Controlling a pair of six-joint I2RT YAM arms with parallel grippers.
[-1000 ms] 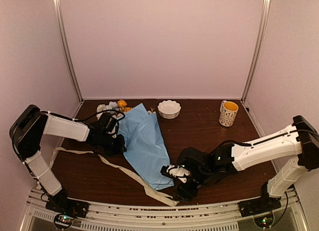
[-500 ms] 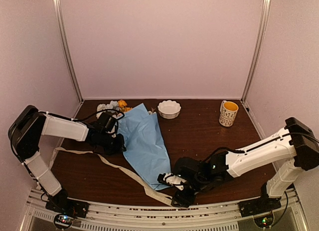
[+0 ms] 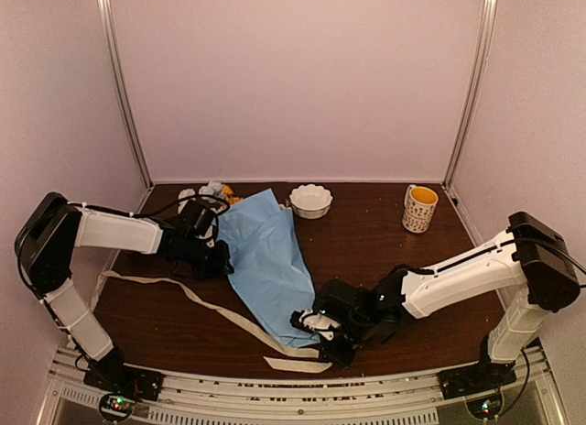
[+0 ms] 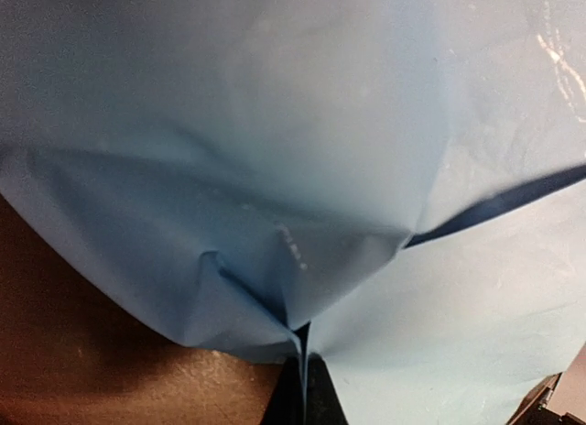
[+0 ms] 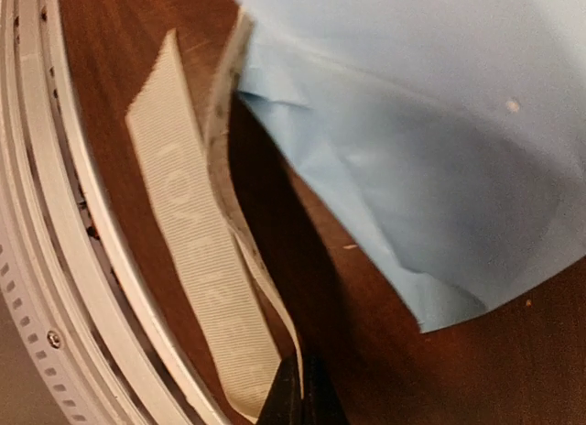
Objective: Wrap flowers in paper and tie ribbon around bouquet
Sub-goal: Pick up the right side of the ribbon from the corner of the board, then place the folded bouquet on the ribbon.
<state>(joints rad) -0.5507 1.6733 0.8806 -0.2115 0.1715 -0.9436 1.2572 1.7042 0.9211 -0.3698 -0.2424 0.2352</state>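
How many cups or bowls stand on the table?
2. A white bowl at the far middle, just right of the paper; a patterned mug with a yellow inside at the far right. None seems hidden.

Light-blue paper [image 3: 265,260], beige ribbon [image 5: 197,251], white bowl [image 3: 311,201], yellow-lined mug [image 3: 419,208], perhaps orange blooms [image 3: 222,190].

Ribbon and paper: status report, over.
Left gripper shut on the paper. Right gripper shut on the ribbon, near edge. Flowers peek out at paper's far corner. Bowl, mug well clear.
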